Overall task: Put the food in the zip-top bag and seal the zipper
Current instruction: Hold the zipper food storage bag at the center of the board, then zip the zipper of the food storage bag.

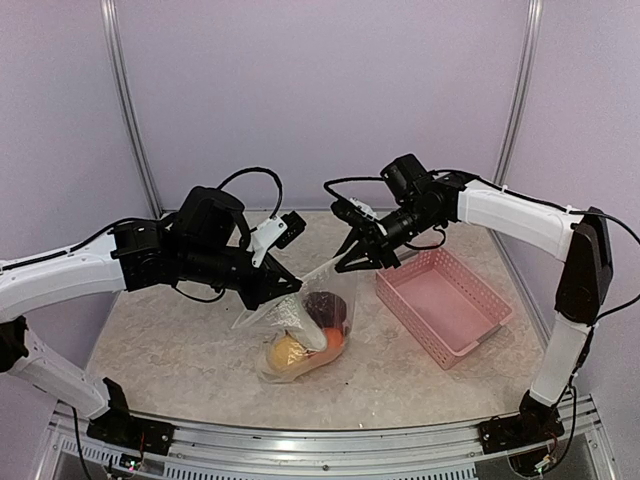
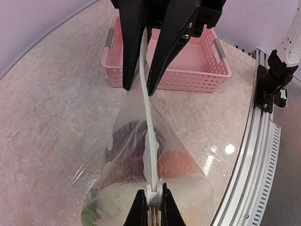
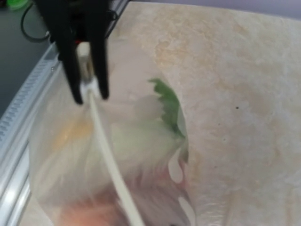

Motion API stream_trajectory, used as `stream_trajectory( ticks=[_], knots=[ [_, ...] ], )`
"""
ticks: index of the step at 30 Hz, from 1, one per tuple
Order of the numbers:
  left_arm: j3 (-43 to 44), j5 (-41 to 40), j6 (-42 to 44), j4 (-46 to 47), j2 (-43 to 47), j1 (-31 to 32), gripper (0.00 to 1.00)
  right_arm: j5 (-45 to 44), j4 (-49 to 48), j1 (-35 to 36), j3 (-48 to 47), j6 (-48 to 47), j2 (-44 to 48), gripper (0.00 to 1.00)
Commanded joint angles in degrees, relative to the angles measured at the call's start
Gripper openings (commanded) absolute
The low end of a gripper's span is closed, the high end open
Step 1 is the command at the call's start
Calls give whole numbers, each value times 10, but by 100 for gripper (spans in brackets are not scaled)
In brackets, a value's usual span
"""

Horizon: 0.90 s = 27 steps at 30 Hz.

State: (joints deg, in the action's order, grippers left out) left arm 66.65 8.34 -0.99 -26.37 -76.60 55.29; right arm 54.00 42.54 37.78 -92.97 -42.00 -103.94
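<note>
Your left pincer [image 2: 153, 203] is closed tight on one end of the thin whitish zipper strip [image 2: 149, 132], its black fingertips pinching a small white block [image 2: 154, 194] at that end. The right wrist camera shows the same grip from the other side, with two black fingers bracketing the white end. From there the zipper strip runs straight, raised off the beige marbled tabletop [image 1: 170, 350], across to your right pincer.

Below the strip hangs the clear floppy plastic zip-top bag [image 2: 135, 115]. Its bottom rests on the tabletop about midway between the left and right edges, nearer the near edge than the far one. The toy food is inside it. A yellow piece [image 1: 285, 352] lies closest to the near edge, with a white oblong piece [image 1: 290, 315] above it. Beside them are a dark purple ball [image 1: 325, 305] and an orange piece [image 1: 336, 338], and a green leaf [image 3: 169, 106] is pressed against the film.

Your right pincer [image 2: 139, 89] straddles the other end of the zipper strip. Its jaws stand a little apart: the strip lies against one finger, and a gap shows before the other. You cannot tell from these views whether the strip is pressed shut along its length.

Further right, the pink perforated plastic basket [image 1: 415, 322] sits toward the right edge, just beside the bag but not touching it.
</note>
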Motion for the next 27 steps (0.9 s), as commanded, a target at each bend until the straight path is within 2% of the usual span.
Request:
stream_trajectory(
  ticks=[1, 6, 15, 27],
  knots=[
    [30, 6, 4, 8, -9, 0, 4, 10, 27, 5, -20, -15, 5, 0],
    [39, 4, -16, -26, -7, -4, 4, -13, 53, -3, -14, -56, 30, 0],
    [10, -17, -48, -116, 54, -15, 7, 7, 128, -80, -20, -102, 40, 0],
    [-20, -39, -62, -152, 108, -19, 8, -1, 118, -104, -16, -99, 46, 0]
  ],
)
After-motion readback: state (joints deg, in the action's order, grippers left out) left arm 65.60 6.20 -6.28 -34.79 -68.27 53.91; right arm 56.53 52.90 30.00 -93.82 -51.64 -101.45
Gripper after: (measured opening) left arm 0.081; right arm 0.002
